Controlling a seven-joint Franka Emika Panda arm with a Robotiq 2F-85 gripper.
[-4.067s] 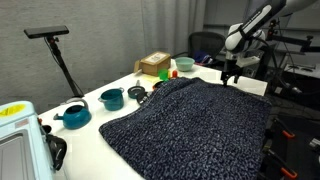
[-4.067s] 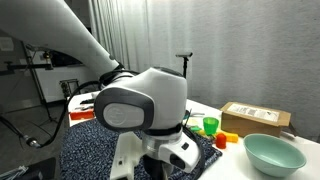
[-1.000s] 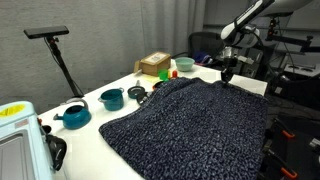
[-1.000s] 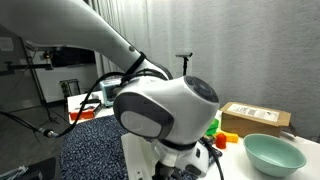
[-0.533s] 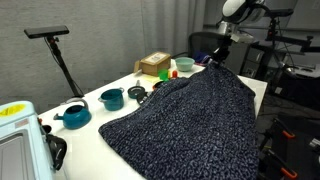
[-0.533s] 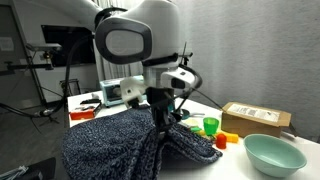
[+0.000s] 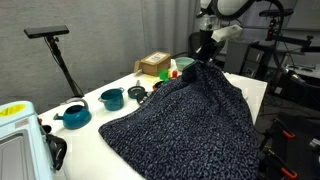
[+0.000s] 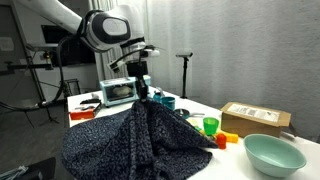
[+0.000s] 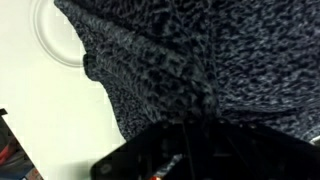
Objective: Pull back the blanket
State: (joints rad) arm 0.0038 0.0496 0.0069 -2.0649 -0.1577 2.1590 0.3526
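Note:
The blanket (image 7: 190,115) is a large dark, light-speckled knit that covers most of the white table (image 7: 255,92). One edge of it is lifted into a tent-like peak. My gripper (image 7: 203,52) is shut on that peak and holds it well above the table, as both exterior views show, with the gripper (image 8: 141,88) at the top of the hanging folds (image 8: 135,135). In the wrist view the blanket (image 9: 180,50) covers much of the frame and bunches into my dark gripper (image 9: 195,140), whose fingertips are buried in the fabric.
Along the table's edge stand a teal pot (image 7: 111,98), a teal kettle (image 7: 73,116), a cardboard box (image 7: 154,65) and a green cup (image 7: 185,64). A teal bowl (image 8: 273,153), a box (image 8: 255,116) and a green cup (image 8: 210,125) sit beside the blanket. A tripod (image 7: 55,35) stands behind.
My gripper, shut on the blanket's edge, has risen and carried it back over the table. The flat blanket is now pulled into a peak, and bare table shows at the far corner.

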